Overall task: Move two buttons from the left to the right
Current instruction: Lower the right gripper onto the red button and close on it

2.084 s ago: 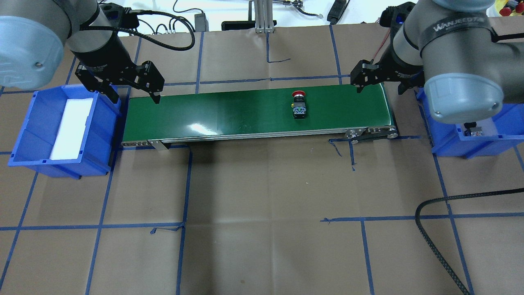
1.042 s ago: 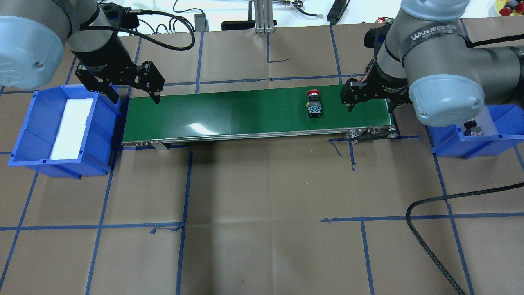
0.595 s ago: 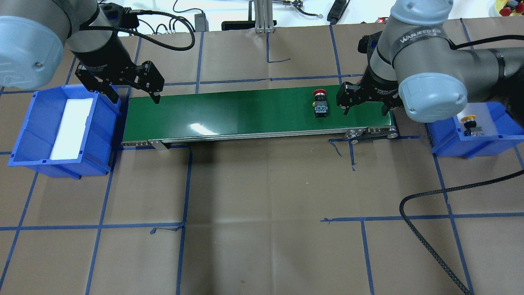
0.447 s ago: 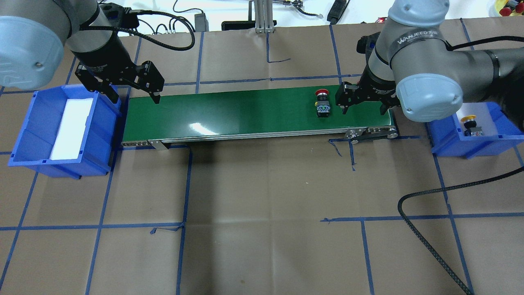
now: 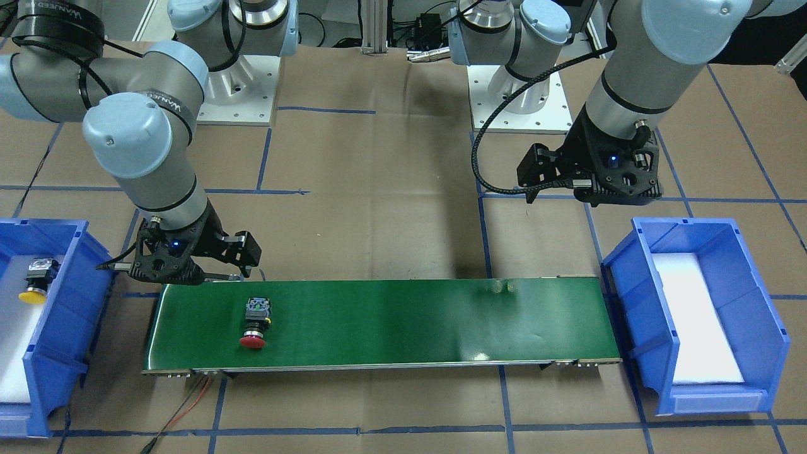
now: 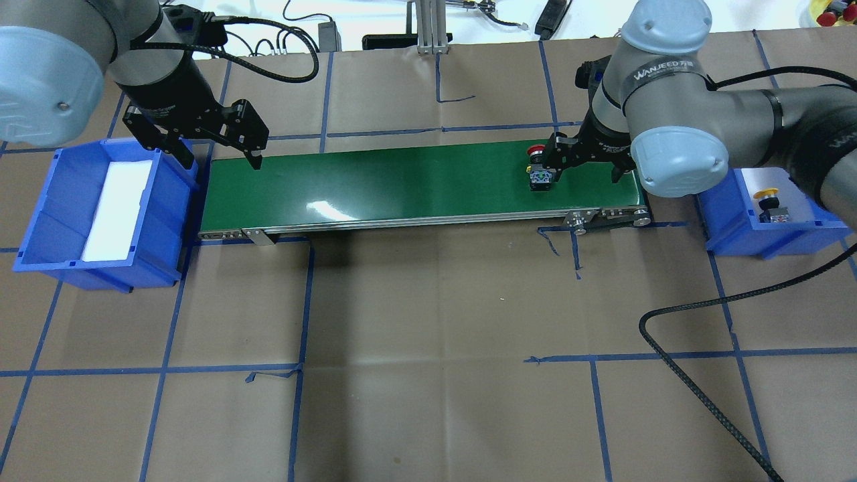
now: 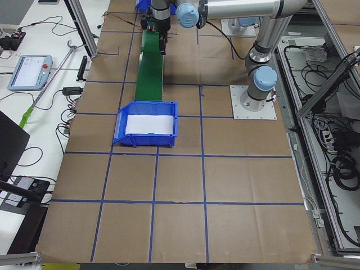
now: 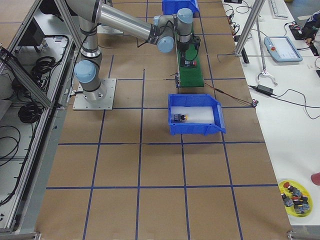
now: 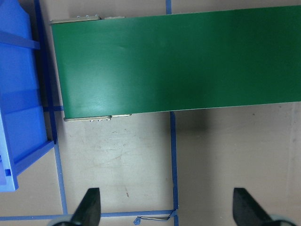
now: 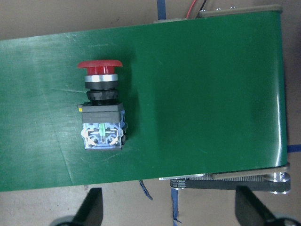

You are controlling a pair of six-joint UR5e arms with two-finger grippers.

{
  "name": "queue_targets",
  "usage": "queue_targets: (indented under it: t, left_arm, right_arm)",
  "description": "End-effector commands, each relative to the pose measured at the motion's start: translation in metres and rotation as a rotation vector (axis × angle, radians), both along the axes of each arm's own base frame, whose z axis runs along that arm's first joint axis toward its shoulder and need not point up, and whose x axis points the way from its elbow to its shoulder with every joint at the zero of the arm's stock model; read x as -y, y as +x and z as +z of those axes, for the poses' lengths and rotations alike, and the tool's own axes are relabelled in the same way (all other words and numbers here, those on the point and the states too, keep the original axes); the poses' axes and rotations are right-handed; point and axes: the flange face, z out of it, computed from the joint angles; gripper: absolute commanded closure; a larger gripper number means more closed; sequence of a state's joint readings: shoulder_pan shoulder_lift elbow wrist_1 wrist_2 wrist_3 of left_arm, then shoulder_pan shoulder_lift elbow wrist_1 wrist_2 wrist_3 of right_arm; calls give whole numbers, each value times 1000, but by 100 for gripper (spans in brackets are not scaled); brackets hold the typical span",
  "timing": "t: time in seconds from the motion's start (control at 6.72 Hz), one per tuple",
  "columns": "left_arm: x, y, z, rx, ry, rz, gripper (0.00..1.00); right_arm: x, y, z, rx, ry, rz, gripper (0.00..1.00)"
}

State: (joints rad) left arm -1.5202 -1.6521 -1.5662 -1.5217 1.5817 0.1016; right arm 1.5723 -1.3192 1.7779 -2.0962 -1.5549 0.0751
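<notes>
Right wrist-mounted view: right fingers [image 10: 92, 207] spread wide, holding nothing. Red-capped button [image 10: 101, 113] lies on its side on green belt [image 10: 197, 94], beyond them, in line with one finger, untouched. Yellow-capped button [image 5: 38, 279] sits in blue bin [image 5: 60, 328]. Left fingers [image 9: 89, 209] apart, empty.

Bright even overhead light; glare patch on green belt [image 6: 321, 209]; sharp focus.
</notes>
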Motion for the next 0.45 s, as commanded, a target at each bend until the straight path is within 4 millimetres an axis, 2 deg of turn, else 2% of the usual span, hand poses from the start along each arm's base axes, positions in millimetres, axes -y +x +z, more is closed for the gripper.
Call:
queue_targets:
  t: [0.0, 0.3]
  left_arm:
    - [0, 0, 0, 0, 0, 0, 0]
    - [0, 0, 0, 0, 0, 0, 0]
  right_arm:
    - [18, 0, -25, 2, 10, 2, 0]
    - [39, 0, -46, 2, 14, 2, 0]
